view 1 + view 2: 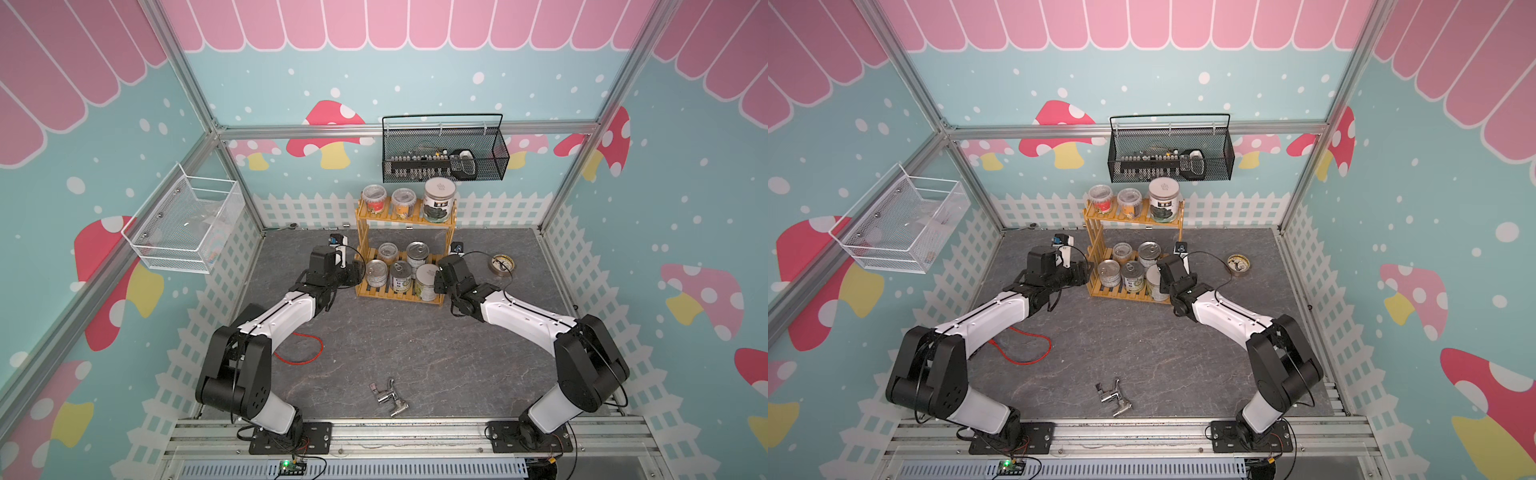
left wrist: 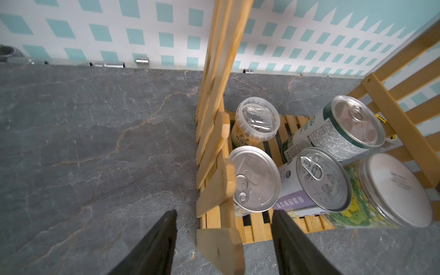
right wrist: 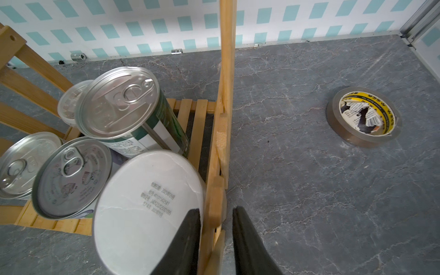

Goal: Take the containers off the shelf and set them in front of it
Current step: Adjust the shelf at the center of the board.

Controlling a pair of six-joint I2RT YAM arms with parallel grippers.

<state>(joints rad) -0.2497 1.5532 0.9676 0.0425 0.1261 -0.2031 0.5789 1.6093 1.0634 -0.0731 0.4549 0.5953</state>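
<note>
Left of the two-tier yellowish wooden slat shelf (image 1: 407,223), the left gripper (image 2: 225,214) stands open. Its black fingers are astride the front picket of the left side rail (image 2: 215,152), one outside over the grey stone-patterned tabletop (image 2: 95,142) and one inside over the lower tier. Neither visibly touches the wood.

Just inside that rail, ahead of the gripper, stands a plain silver pull-tab tin (image 2: 256,178), with a small clear plastic tub (image 2: 258,116) behind it. Further right on the lower tier are a purple-labelled pull-tab tin (image 2: 325,178), a green-labelled pull-tab tin (image 2: 357,121) at the back, and a large white-lidded jar (image 3: 150,204) at the front right corner. The upper tier holds a red-filled clear tub (image 1: 374,198), an orange-filled clear tub (image 1: 403,203) and a dark-labelled white-lidded jar (image 1: 439,199).

All eight stand upright, lids up and long axes vertical, and none is in front of the shelf yet. The shelf's own long axis runs from arm to arm.

At its right end the right gripper (image 3: 216,209) is part open astride the right side rail (image 3: 215,190), not on a container. Whether the jar beside it touches the inner finger I cannot tell. Each arm's nearest container lies inward past a rail, so a grasp would likely have to come in over the front edge.
</note>
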